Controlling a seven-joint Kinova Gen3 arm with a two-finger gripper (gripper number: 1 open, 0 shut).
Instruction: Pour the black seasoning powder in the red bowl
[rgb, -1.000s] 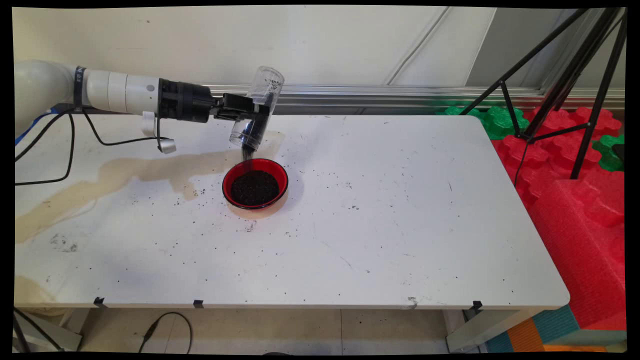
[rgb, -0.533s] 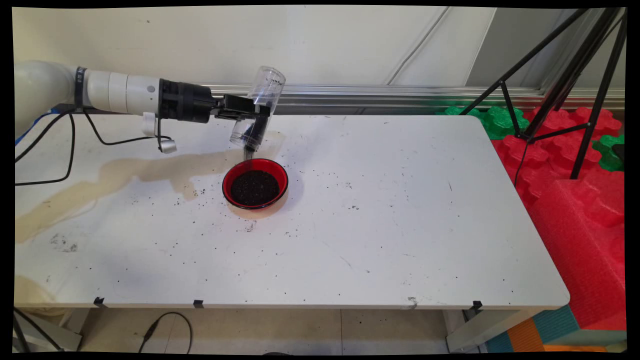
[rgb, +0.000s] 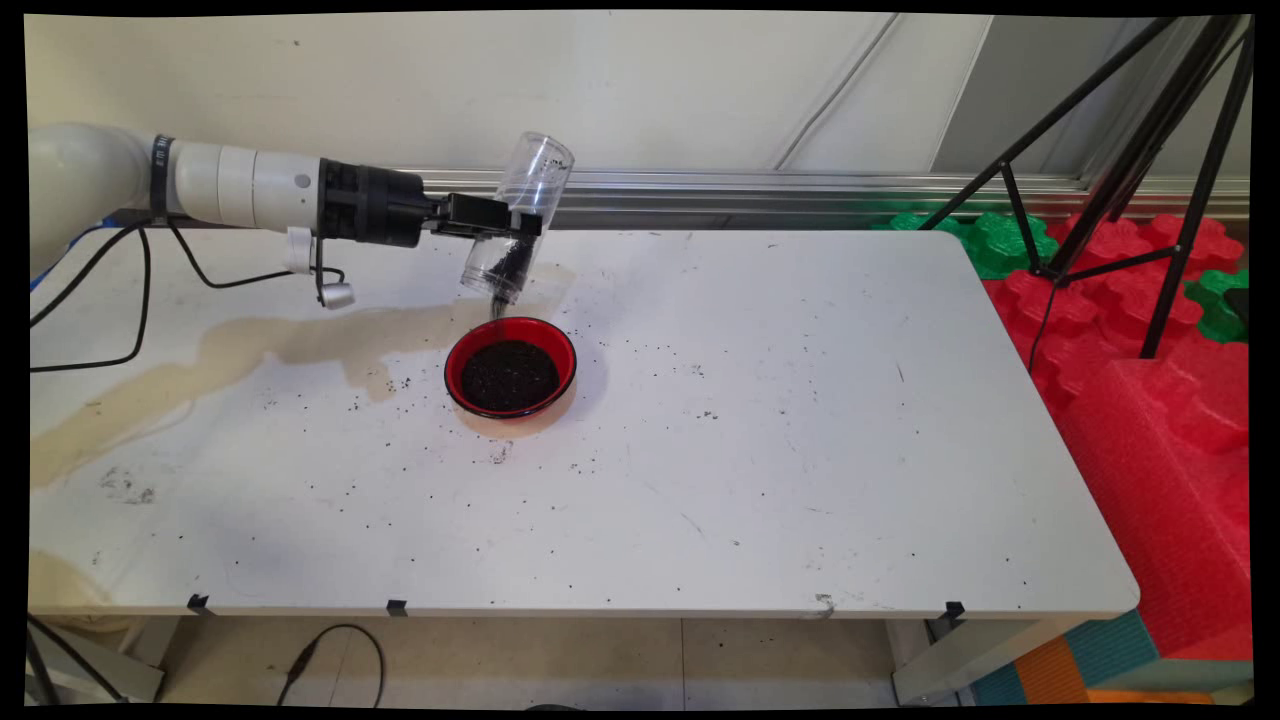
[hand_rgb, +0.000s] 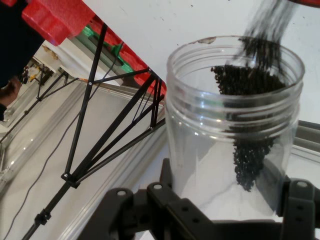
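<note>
The tool (rgb: 510, 232) is clamped on a clear jar (rgb: 520, 215), held tipped mouth-down above the far rim of a red bowl (rgb: 511, 366) on the bench (rgb: 800, 450). Dark grains (hand_rgb: 250, 125) stream from the jar's mouth into the bowl, which is full of them. A tan stain (rgb: 250, 350) spreads left of the bowl.

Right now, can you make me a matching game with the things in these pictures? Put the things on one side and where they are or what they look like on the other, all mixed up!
Things:
1. clear jar
2. red bowl
3. black tripod
4. brown stain

Descriptions:
A. spread across the table's left part
B. tipped mouth-down in the gripper, dark grains falling out
C. stands past the table's right end
D. sits on the table, full of dark grains

Pairs: 1-B, 2-D, 3-C, 4-A
</note>
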